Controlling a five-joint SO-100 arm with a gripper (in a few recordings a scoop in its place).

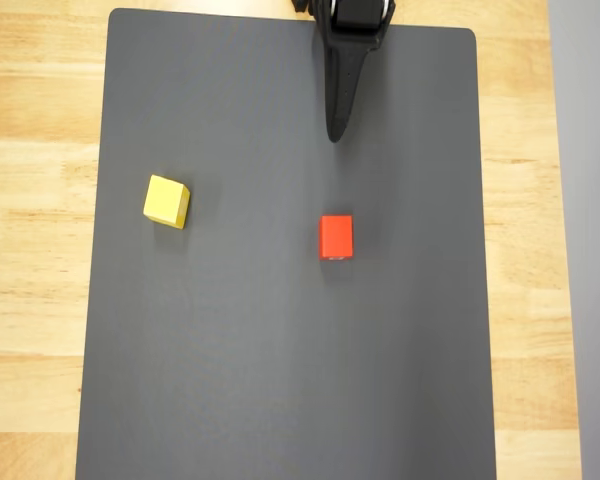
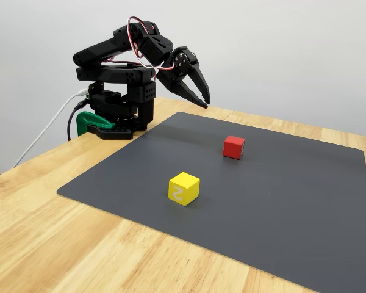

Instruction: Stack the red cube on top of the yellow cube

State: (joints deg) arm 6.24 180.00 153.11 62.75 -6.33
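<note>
Black gripper (image 2: 204, 99) raised above the mat's (image 1: 280, 380) far edge, fingers nearly together and holding nothing, red cube (image 1: 336, 236) and yellow cube (image 1: 167, 201) well apart on the mat

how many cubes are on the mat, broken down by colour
red cube: 1
yellow cube: 1
total: 2 cubes, lying apart on the dark grey mat
</note>
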